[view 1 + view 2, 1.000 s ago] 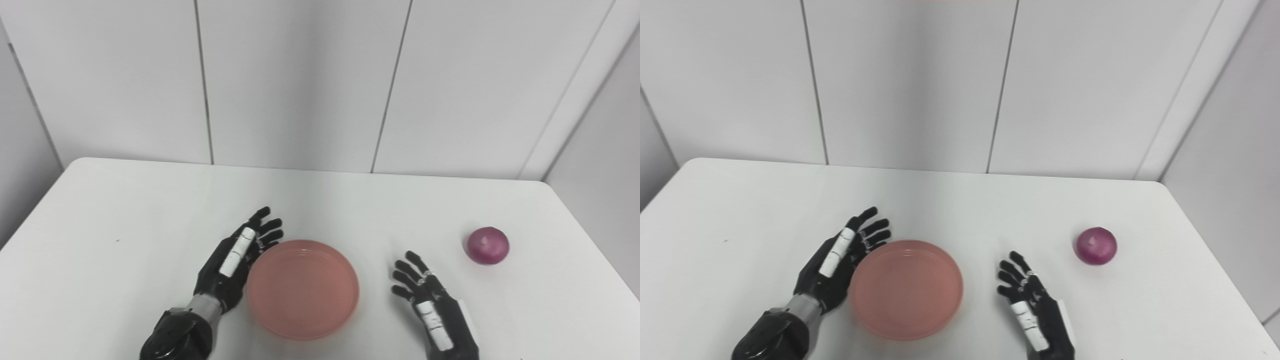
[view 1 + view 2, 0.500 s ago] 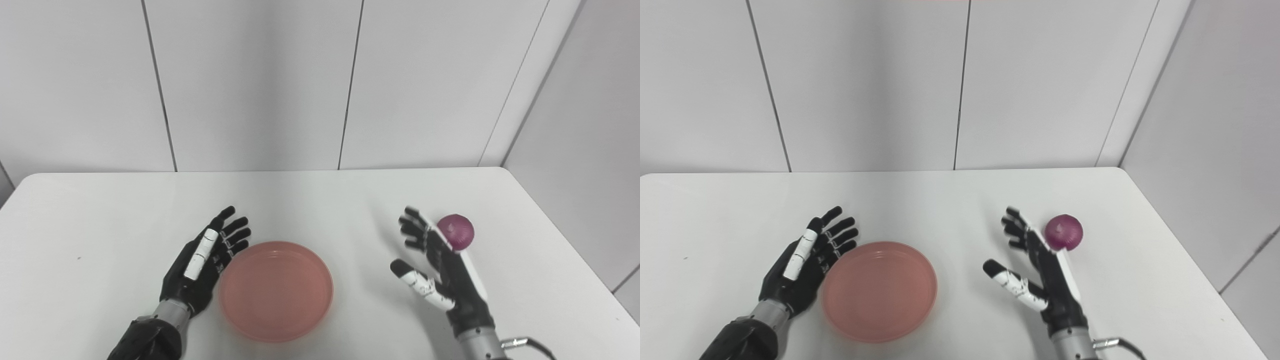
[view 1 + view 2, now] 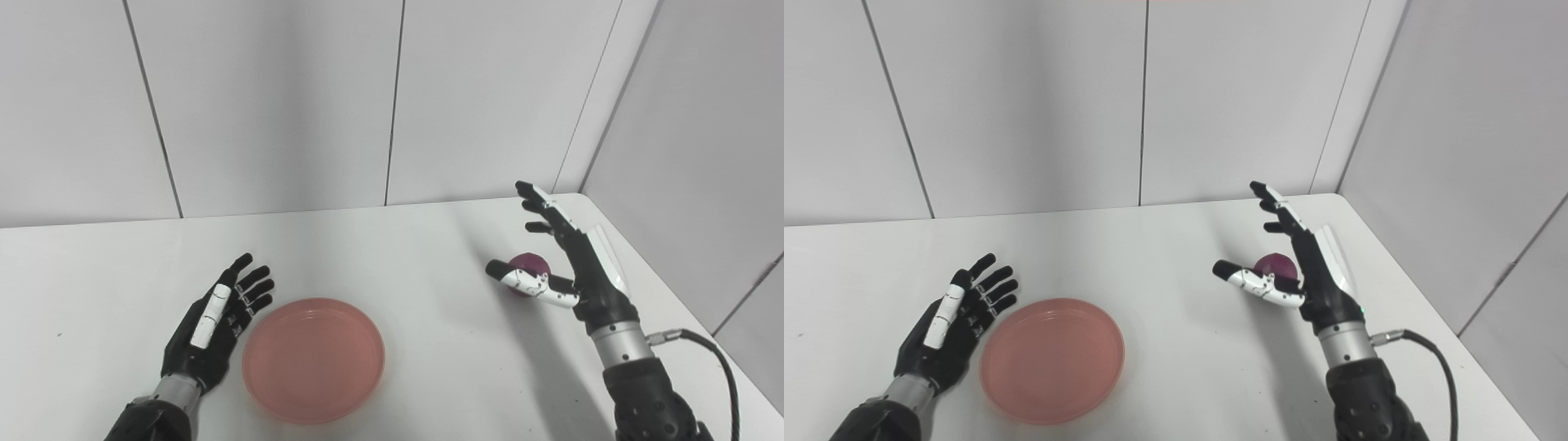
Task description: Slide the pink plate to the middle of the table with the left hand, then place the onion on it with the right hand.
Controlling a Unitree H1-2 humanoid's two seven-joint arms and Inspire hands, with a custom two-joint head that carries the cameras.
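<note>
The pink plate (image 3: 313, 358) lies flat on the white table, left of the middle of the view. My left hand (image 3: 215, 324) is open, resting edge-on against the plate's left rim. The purple onion (image 3: 531, 267) sits on the table near the right side, partly hidden behind my right hand (image 3: 566, 263). The right hand is raised and open, palm facing left, fingers spread upward and thumb stretched out in front of the onion. I cannot tell whether it touches the onion. In the right eye view the onion (image 3: 1277, 264) shows between thumb and palm.
The white table (image 3: 392, 257) ends at a rounded right back corner (image 3: 582, 199) close to the grey wall panels. A black cable (image 3: 710, 355) trails from my right wrist.
The camera has turned right, shifting the whole scene left. My right hand has risen and moved forward, so the onion now sits behind its thumb. The left hand stays by the plate.
</note>
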